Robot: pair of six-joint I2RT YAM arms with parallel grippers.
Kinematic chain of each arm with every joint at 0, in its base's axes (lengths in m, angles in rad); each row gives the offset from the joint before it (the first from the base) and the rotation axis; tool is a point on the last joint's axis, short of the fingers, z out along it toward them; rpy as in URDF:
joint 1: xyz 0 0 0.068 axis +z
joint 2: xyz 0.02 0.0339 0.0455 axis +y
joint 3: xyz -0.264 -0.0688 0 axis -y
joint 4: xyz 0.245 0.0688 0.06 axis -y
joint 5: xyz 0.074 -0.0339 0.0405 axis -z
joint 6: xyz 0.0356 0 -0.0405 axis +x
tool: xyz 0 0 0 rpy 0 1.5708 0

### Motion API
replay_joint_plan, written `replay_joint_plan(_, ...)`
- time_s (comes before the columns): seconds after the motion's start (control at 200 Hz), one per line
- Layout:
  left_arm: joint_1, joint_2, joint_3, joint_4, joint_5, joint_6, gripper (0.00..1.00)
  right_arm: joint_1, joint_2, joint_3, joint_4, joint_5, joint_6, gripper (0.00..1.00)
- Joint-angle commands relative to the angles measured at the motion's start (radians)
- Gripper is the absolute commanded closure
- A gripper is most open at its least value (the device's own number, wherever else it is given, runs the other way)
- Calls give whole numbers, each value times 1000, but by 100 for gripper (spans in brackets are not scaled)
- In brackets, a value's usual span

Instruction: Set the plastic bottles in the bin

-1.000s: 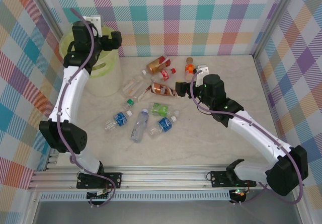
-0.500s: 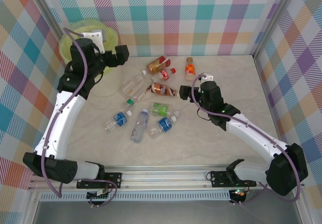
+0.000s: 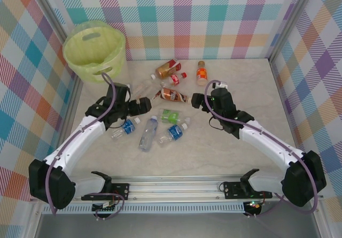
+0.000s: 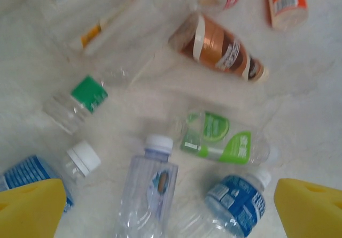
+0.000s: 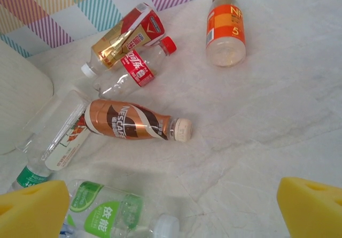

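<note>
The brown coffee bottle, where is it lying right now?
In the top view the brown coffee bottle lies on its side between the red-label bottle behind it and the green-label bottle in front, just left of the right gripper.

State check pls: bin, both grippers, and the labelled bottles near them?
bin: upright, contents cannot be told
left gripper: open, empty, above the bottles
right gripper: open, empty
brown-label bottle: lying on its side, capped
orange-label bottle: lying on its side, capped
red-label bottle: lying on its side, capped
green-label bottle: lying on its side, capped
</note>
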Motion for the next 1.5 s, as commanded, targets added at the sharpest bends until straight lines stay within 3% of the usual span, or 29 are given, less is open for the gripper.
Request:
replay_joint_plan(0.0,-25,1,-78,3,62,-32,0,3,-14,-32,-51,-15,50,0)
replay_joint_plan(0.335,-87,137,-148,27,91,-14,16,3,-2,-43,-40,-30,51,1)
replay_joint_plan(0.61,-131,263,-102,40,-33,44,23,3,6,-41,-39,-41,53,0)
replay_joint_plan(0.98,-148,377,-85,80,-55,50,34,3,-3,-54,-26,-47,62,0)
replay_joint_plan(1.26,-151,371,-91,90,-76,32,43,4,-3,-53,-22,-51,58,0)
replay_joint_plan(1.495,-151,268,-73,70,-98,31,50,4,0,-48,-17,-57,53,0)
